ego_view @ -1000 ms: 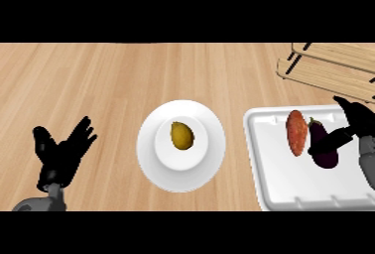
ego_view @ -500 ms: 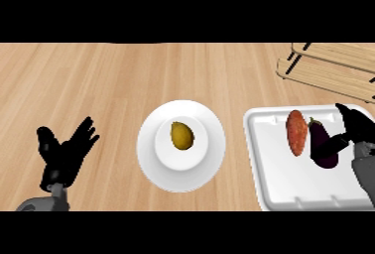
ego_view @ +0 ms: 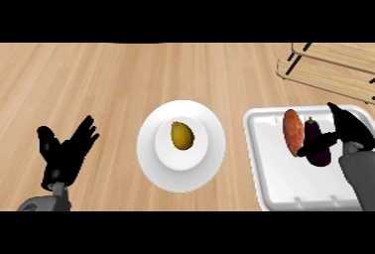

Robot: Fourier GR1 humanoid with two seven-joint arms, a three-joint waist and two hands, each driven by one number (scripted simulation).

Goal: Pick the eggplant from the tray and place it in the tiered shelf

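Observation:
The dark purple eggplant lies lengthwise on the white tray at the lower right, beside a reddish-brown oblong vegetable. My right hand is over the eggplant's right side. Its fingers are straight and point away from me, and its thumb crosses the eggplant's middle. The wooden tiered shelf stands at the upper right, beyond the tray. At the lower left my left hand rests open with its fingers up, holding nothing.
A white plate sits in the middle of the wooden counter, with a yellow-brown fruit on it. It lies just left of the tray. Bare counter stretches across the far and left parts.
My right hand has shifted left and slightly toward me, so its thumb now lies across the eggplant. The eggplant has shifted slightly left; the left hand and plate have stayed put.

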